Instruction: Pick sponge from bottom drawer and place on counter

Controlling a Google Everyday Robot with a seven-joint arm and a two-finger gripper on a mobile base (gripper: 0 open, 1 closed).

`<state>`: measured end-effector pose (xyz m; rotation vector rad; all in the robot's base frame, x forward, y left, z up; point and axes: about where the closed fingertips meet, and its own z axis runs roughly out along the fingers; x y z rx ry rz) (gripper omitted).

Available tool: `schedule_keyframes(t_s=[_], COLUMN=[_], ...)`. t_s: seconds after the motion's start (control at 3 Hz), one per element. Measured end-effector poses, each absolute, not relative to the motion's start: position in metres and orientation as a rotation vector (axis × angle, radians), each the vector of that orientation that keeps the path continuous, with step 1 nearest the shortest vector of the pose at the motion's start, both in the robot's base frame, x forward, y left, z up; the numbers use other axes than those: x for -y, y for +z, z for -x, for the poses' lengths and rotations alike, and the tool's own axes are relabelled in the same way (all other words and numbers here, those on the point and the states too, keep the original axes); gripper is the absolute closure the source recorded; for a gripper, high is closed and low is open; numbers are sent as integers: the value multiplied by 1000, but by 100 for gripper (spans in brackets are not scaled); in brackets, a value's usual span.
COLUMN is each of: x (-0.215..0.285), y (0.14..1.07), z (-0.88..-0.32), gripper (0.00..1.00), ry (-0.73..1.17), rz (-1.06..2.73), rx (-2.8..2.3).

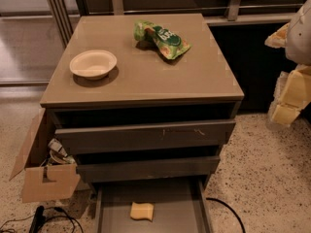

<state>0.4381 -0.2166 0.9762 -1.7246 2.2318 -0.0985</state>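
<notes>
sponge [142,211] lying in the pulled-out bottom drawer [112,212], gripper [290,93] off to the right.

the pale yellow sponge sits flat on the drawer floor, near the middle and clear of both side walls. up on the counter [160,76] a cream bowl [93,64] stands at the left and a green snack bag [161,39] lies toward the back. the gripper hangs beside the cabinet's right side, well apart from the sponge; whether it's spread or closed, or grips anything, i can't make out from here. a cardboard box [43,183] leans at the cabinet's left.
</notes>
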Motion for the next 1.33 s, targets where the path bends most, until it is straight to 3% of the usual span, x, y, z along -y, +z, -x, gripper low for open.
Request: schedule_keyframes(t_s=[0.67, 1.33], x=[213, 183], y=[968, 911], z=[-434, -410], gripper=[0, 0], ry=[-16, 293], rz=[1709, 1649], rx=[-2222, -2111])
